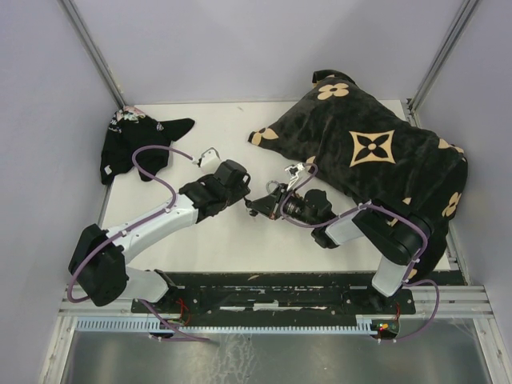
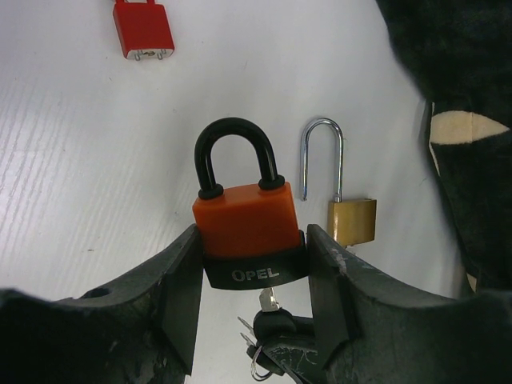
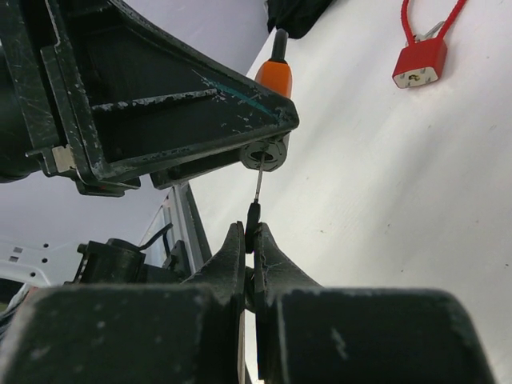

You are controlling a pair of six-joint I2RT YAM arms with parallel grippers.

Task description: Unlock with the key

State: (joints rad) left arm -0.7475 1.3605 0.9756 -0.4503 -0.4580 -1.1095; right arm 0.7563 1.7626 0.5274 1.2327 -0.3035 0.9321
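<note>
My left fingers [image 2: 180, 284] are clamped on the sides of the orange padlock [image 2: 244, 220]. My right fingers [image 3: 232, 264] pinch the key [image 3: 258, 182] by its head, with the blade tip at the keyhole [image 3: 264, 152] just beyond them. 2 risks: an off-axis twist bends the blade, or the head slips in my pinch.

The top view looks down from high above the near edge of the table [image 1: 224, 240], far enough to take in all of it. The left wrist view sits close behind the left gripper [image 2: 252, 236], facing past its jaws at the orange padlock [image 2: 244, 220] between them. The right wrist view sits low and near behind the right gripper [image 3: 249, 234], facing that padlock's underside just ahead of its jaws. Both wrist views share it and a red padlock [image 2: 144, 28] beyond the jaws.
</note>
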